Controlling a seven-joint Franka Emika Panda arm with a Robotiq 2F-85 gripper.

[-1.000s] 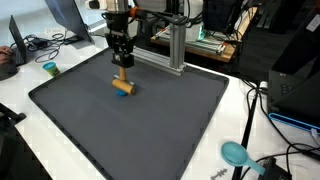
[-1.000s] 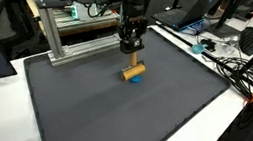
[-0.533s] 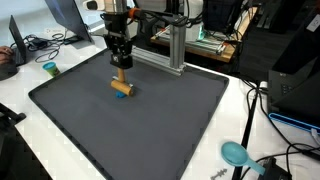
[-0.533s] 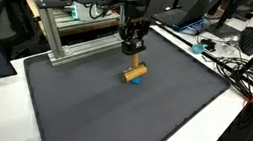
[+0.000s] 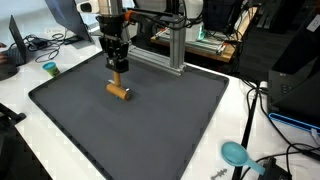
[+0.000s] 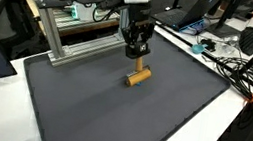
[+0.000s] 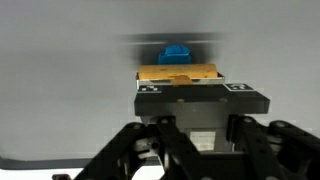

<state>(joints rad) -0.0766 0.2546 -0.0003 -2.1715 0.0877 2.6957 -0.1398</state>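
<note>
My gripper [image 5: 118,68] hangs over the dark grey mat [image 5: 150,130], shut on the upright stem of a wooden piece [image 5: 119,92] whose thick round lower part rests near the mat. In the opposite exterior view the gripper [image 6: 139,54] and the wooden piece [image 6: 138,77] sit toward the mat's back. The wrist view shows the wooden piece [image 7: 180,74] just past the gripper body, with a small blue block [image 7: 177,53] right behind it. The opposite exterior view shows the blue block.
An aluminium frame [image 5: 175,45] stands along the mat's back edge, close behind the gripper. A teal cup [image 5: 49,69] and a teal round object [image 5: 235,153] lie off the mat. Cables and laptops [image 6: 190,19] crowd the surrounding tables.
The gripper and the wooden piece have shifted a little across the mat. The blue block that showed beside the wood in the exterior views is now hidden in one of them.
</note>
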